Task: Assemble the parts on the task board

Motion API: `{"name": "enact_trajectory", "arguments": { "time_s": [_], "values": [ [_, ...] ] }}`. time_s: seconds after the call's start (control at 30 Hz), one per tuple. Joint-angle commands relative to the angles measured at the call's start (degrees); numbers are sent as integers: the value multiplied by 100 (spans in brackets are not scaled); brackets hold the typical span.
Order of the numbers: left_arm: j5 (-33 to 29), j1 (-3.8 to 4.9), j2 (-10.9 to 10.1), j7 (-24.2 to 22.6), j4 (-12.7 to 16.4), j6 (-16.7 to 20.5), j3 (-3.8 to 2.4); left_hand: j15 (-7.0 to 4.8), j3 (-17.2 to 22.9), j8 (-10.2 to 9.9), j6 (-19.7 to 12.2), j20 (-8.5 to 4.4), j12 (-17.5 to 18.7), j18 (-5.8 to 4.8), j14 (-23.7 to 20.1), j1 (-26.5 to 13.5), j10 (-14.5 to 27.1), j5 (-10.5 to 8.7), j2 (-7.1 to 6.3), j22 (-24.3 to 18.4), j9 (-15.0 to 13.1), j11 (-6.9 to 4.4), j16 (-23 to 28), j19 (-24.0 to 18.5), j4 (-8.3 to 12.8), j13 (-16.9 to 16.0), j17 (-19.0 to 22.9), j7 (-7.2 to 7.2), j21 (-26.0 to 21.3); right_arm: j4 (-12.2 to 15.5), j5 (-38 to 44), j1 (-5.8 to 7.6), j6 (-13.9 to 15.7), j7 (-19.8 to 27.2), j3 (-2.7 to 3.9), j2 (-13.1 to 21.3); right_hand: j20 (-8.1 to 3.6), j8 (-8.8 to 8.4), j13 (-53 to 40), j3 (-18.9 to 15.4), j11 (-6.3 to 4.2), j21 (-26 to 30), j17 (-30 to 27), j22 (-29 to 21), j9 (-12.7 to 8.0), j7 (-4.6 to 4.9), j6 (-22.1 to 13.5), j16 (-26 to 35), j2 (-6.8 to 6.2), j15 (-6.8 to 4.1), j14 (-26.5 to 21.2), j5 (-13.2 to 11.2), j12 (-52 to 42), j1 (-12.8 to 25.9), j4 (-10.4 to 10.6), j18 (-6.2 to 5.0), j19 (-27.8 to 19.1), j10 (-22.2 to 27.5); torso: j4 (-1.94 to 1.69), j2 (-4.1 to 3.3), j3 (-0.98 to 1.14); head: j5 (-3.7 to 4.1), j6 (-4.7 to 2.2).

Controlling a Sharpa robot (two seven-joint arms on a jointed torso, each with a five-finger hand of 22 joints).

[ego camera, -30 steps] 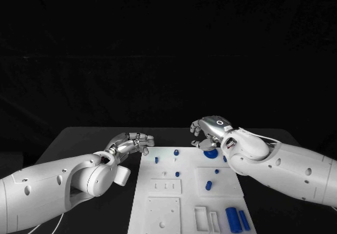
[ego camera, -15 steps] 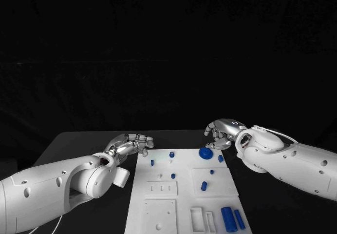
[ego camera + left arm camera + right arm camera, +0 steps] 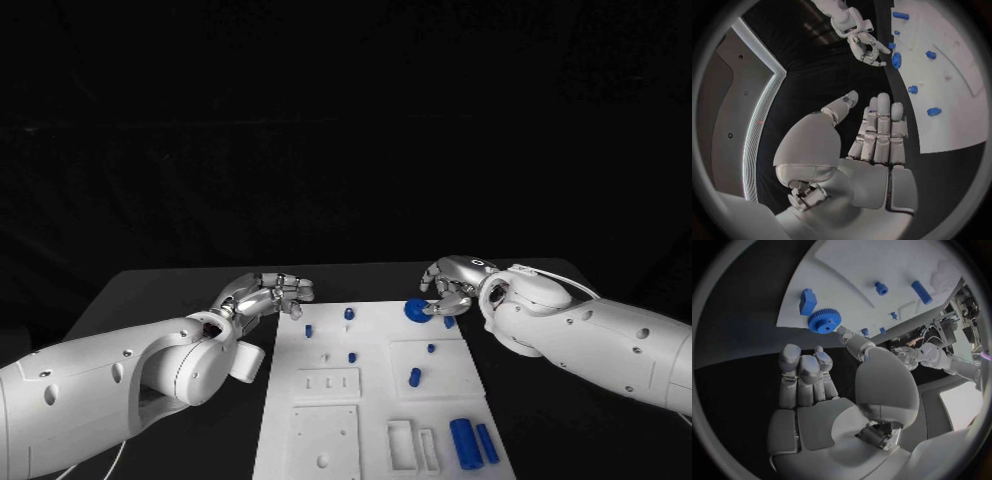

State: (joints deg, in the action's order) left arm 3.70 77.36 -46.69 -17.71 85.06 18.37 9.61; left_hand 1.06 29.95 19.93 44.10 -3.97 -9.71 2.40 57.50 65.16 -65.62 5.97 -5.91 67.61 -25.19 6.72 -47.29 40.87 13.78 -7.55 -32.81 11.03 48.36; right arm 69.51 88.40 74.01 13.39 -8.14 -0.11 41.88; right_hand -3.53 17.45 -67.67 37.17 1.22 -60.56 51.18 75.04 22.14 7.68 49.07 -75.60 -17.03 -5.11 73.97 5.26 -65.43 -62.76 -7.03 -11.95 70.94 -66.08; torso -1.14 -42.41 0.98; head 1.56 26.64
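Gear (image 3: 417, 310) at the task board's (image 3: 325, 425) far edge was close to the empty, part-open right hand (image 3: 450, 283); a nudge risked sliding it off.

Task board (image 3: 329, 425): far edge crowded by blue gear (image 3: 418, 310), right hand (image 3: 450, 283) just beside it; left hand (image 3: 270, 295) off far left corner. Small pegs (image 3: 351, 357) mid-board; blue cylinders (image 3: 466, 442) near right corner.

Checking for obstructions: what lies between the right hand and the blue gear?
Nothing; in the right wrist view the right hand sits beside the blue gear, its thumb tip close to it.
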Motion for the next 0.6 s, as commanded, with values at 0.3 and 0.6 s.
{"name": "enact_trajectory", "arguments": {
  "time_s": [0.3, 0.6],
  "values": [
    [19, 1, -36, -65, 50, -34, -4, 10, 5, -37, -18, -51, 34, 52, -48, -60, -19, -21, 13, -10, -9, 24, -37, -51, 51, -7, 9, 8, 32, -145, -10, -52, -106, 129, -2, -103, -123, -28, -57, -24, 7, -64, 52, 118, -2, 15, -31, -44, 43, 9, -37, 80, -72, 51, 40, -305, 56, -7, -15, -9, -7, -4, 50],
    [19, 1, -38, -74, 70, -20, -4, 10, 7, -39, -21, -50, 34, 52, -48, -64, -19, -22, 12, -11, -10, 24, -39, -53, 55, -7, 10, 9, 35, -268, -77, -70, -158, 124, -3, -193, -130, -38, -38, -30, 18, -84, 76, 113, -5, 28, -49, -41, 54, 20, -41, 85, -51, 73, 74, -305, 43, 35, -15, -2, -7, -36, 86]
  ]
}}
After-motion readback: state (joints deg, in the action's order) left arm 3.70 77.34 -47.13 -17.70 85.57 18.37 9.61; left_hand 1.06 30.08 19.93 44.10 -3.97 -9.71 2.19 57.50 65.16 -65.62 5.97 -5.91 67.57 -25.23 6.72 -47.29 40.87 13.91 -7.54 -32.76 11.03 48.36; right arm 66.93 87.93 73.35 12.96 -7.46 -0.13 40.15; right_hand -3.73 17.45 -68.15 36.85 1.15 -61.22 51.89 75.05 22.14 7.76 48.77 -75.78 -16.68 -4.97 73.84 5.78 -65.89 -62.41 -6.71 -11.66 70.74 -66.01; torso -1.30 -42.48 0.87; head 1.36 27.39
